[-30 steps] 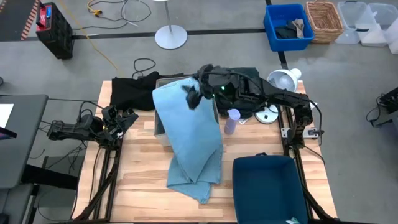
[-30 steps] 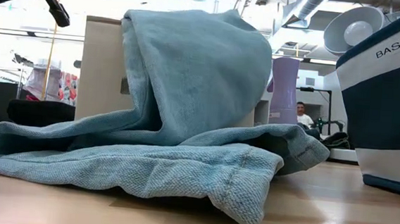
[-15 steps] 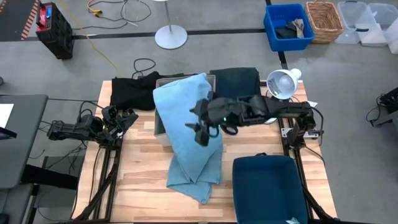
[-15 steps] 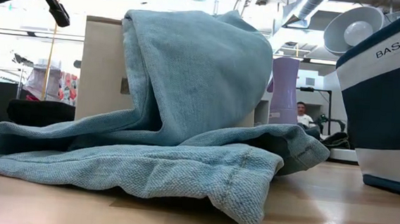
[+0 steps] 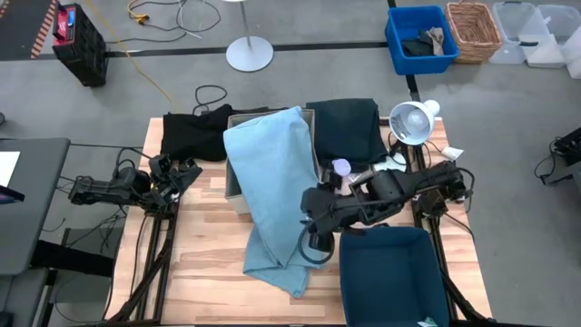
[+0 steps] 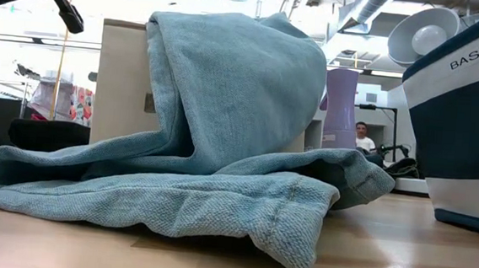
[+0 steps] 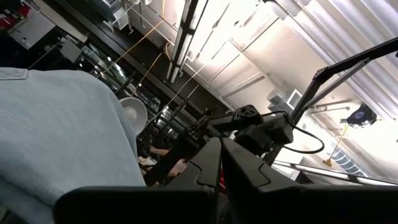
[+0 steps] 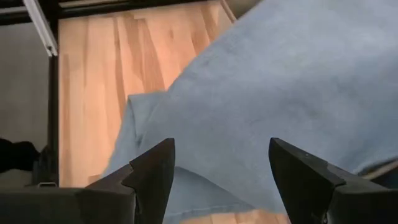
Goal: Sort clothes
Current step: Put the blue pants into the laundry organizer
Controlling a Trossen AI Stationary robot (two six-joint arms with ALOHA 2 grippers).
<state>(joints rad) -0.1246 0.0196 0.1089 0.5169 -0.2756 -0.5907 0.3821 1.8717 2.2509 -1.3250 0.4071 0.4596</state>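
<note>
Pale blue-grey garment [image 5: 277, 191] is draped over the beige box [image 5: 238, 189], trailing onto the bench [image 5: 209, 263]. Right gripper [image 5: 316, 243] is held over its lower end, jaws spread, nothing grasped. Left gripper [image 5: 182, 173] is parked, jaws clenched. Black garment [image 5: 192, 136] and dark green garment [image 5: 345, 127] unsorted; navy bin [image 5: 390, 277] looks unfilled.

The pale blue-grey garment [image 5: 277, 186] draped over the beige box [image 5: 234, 186] and hid most of its opening, so the box's contents could not be seen. In the low view the same garment [image 6: 224, 108] covered most of the box's front [image 6: 120, 83]. The navy bin [image 5: 390, 272] was cut off by the near edge of the high view and by the right edge of the low view. The right gripper [image 5: 318, 241] possibly hovered over the garment's right edge; contact could not be told.
</note>
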